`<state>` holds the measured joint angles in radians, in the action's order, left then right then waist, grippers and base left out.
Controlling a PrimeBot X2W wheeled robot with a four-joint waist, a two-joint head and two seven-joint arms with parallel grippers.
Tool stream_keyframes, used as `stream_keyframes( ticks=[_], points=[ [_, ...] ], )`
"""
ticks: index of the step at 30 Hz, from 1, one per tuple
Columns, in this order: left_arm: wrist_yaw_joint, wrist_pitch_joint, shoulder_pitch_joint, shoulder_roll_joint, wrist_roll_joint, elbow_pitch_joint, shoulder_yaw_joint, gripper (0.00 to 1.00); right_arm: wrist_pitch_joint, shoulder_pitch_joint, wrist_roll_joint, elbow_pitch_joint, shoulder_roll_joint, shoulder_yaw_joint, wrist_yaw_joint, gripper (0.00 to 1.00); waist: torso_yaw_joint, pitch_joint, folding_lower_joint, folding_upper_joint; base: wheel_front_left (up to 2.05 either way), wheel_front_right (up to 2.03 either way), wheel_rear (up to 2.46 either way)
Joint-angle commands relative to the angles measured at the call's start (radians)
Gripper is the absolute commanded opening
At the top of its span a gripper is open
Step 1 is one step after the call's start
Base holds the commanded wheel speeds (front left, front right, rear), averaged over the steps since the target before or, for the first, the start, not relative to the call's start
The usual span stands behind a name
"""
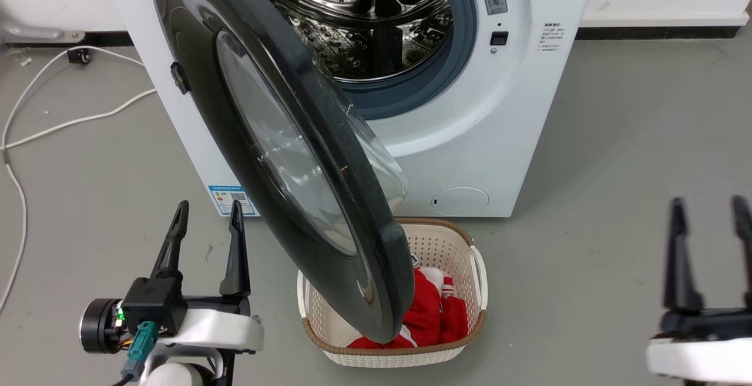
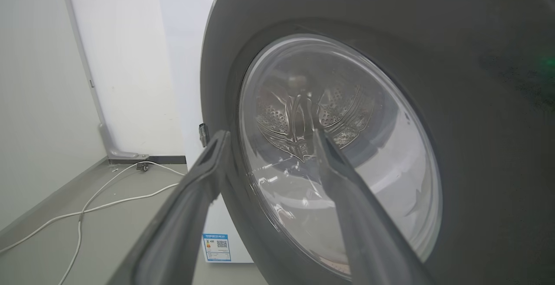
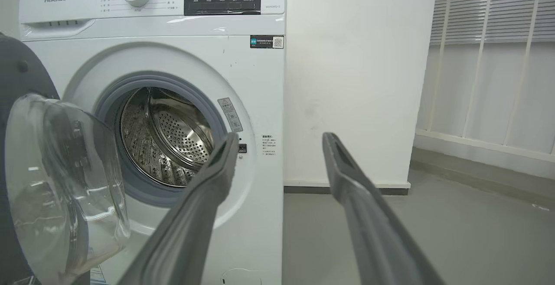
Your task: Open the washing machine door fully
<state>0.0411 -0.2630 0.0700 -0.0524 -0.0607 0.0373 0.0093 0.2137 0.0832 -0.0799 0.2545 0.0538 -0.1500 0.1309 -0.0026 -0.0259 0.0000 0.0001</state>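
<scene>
The white washing machine (image 1: 493,139) stands ahead with its steel drum (image 1: 364,16) exposed. Its glossy black washing machine door (image 1: 235,121) is swung out on its left-side hinge, roughly square to the machine's front, with its clear bulging window (image 3: 65,185) facing right. My left gripper (image 1: 207,212) is open low at the left, a short way in front of the door's outer face (image 2: 477,124), touching nothing. My right gripper (image 1: 708,210) is open at the lower right, well clear of the machine (image 3: 243,81).
A cream perforated basket (image 1: 476,274) with red and white clothes (image 1: 435,315) sits on the floor under the door's free edge. White cables (image 1: 70,121) trail over the grey floor at the left. A white wall (image 3: 355,76) stands right of the machine.
</scene>
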Motion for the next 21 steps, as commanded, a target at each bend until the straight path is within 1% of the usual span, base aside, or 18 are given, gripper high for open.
stream_keyframes(
  ticks=[1,4,6,10,15,21],
  points=[
    [0.001,-0.003,-0.008,-0.002,0.005,-0.004,0.002,1.0,0.001,0.014,0.027,0.012,-0.005,0.019,0.0,1.0,0.0,0.0,0.0,-0.0001,0.0,0.0,0.0],
    [0.004,-0.003,-0.009,-0.002,0.01,-0.007,0.0,1.0,-0.008,0.028,0.091,0.018,-0.004,0.07,0.0,1.0,0.001,-0.002,0.0,-0.0001,0.0,0.0,0.0],
    [0.006,-0.003,-0.01,-0.002,0.012,-0.008,-0.003,1.0,-0.014,0.031,0.103,0.005,-0.005,0.094,0.0,1.0,0.002,-0.003,0.0,-0.0001,0.0,0.0,0.0],
    [0.007,-0.003,-0.012,-0.001,0.006,-0.008,-0.011,1.0,-0.025,0.041,0.072,-0.034,-0.005,0.111,0.0,1.0,0.006,-0.005,0.0,-0.0001,0.0,0.0,0.0],
    [0.006,-0.003,-0.014,0.0,0.003,-0.006,-0.016,1.0,-0.021,0.027,0.061,-0.085,-0.005,0.106,0.0,1.0,0.008,-0.009,0.0,-0.0001,0.0,0.0,0.0],
    [0.005,-0.003,-0.012,0.0,0.005,-0.005,-0.018,1.0,-0.018,0.009,0.049,-0.106,-0.005,0.102,0.0,1.0,0.012,-0.011,0.0,-0.0001,0.0,0.0,0.0]
  ],
)
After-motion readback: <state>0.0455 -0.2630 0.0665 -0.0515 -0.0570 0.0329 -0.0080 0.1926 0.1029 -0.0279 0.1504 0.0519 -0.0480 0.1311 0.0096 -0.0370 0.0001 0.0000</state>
